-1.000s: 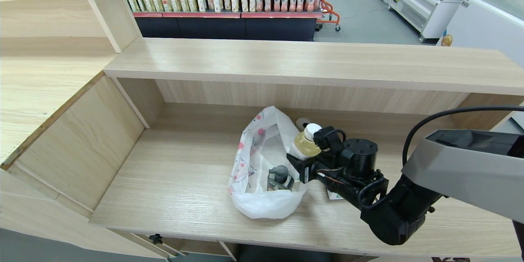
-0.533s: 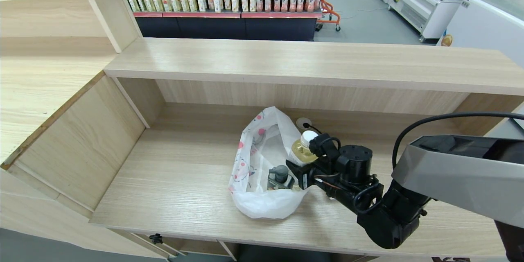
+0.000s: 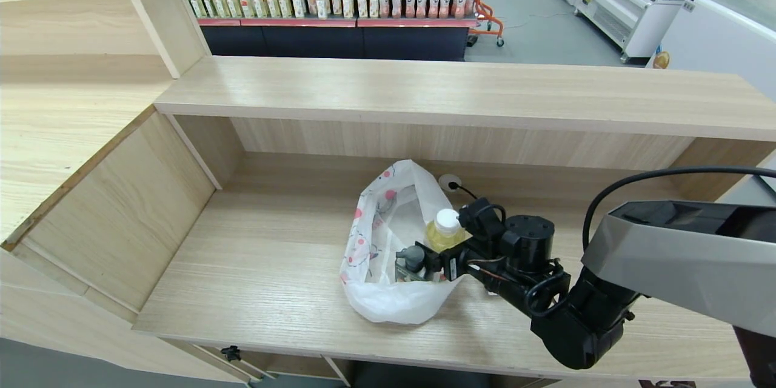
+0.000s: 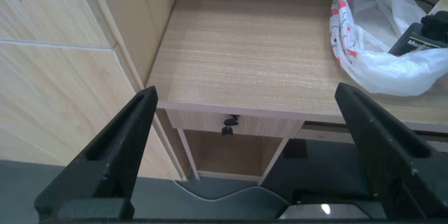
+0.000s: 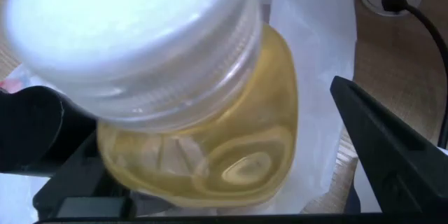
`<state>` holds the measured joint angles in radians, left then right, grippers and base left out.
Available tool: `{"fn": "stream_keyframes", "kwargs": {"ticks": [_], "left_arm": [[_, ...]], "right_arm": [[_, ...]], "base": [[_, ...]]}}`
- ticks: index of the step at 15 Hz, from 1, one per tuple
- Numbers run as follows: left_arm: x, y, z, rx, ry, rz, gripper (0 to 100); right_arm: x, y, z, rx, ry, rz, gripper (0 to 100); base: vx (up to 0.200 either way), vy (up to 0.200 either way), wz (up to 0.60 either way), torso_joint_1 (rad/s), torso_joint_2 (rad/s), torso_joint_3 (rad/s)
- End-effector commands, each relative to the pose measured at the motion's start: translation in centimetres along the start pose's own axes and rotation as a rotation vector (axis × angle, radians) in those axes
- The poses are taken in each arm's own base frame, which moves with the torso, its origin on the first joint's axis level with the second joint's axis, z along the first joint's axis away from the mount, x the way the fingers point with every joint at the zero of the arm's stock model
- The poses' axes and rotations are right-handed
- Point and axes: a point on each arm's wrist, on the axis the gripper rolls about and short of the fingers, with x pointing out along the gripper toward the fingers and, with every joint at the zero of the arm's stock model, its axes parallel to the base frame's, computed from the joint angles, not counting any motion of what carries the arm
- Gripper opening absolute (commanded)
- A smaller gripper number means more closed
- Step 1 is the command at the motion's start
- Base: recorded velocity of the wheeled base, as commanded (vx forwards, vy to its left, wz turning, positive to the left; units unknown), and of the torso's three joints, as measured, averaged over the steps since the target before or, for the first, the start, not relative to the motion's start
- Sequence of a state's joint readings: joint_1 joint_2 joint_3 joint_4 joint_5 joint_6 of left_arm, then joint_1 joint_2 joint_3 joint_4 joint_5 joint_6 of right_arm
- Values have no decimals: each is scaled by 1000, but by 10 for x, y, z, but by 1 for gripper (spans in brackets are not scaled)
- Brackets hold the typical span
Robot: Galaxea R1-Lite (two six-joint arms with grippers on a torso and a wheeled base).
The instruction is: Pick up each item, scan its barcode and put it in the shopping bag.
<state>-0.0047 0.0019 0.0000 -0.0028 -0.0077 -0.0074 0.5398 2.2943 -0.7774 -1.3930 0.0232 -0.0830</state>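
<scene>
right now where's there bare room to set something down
Free: the counter between its left side wall and the shopping bag, and the long upper ledge behind. Crowded: the bag's right side, with the right gripper, the bottle and a cable.

White lettering on the dark bottle (image 4: 423, 39) in the shopping bag (image 4: 381, 77) cannot be read.

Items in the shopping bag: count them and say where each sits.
2. A dark-capped item lies low in the shopping bag; a white-capped yellow bottle stands beside it, at the right gripper. Plastic may hide more.
</scene>
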Motion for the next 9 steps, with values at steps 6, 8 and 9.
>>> {"fn": "stream_keyframes", "kwargs": {"ticks": [6, 8, 9], "left_arm": [[0, 0, 0, 0, -1, 0, 100], [0, 0, 0, 0, -1, 0, 100], [0, 0, 0, 0, -1, 0, 100]], "right_arm": [[-15, -6, 38, -32, -86, -18, 100], [-51, -10, 83, -82, -161, -6, 100], [-73, -11, 104, -84, -177, -5, 100]], "base": [[0, 0, 0, 0, 0, 0], [0, 0, 0, 0, 0, 0], [0, 0, 0, 0, 0, 0]]}}
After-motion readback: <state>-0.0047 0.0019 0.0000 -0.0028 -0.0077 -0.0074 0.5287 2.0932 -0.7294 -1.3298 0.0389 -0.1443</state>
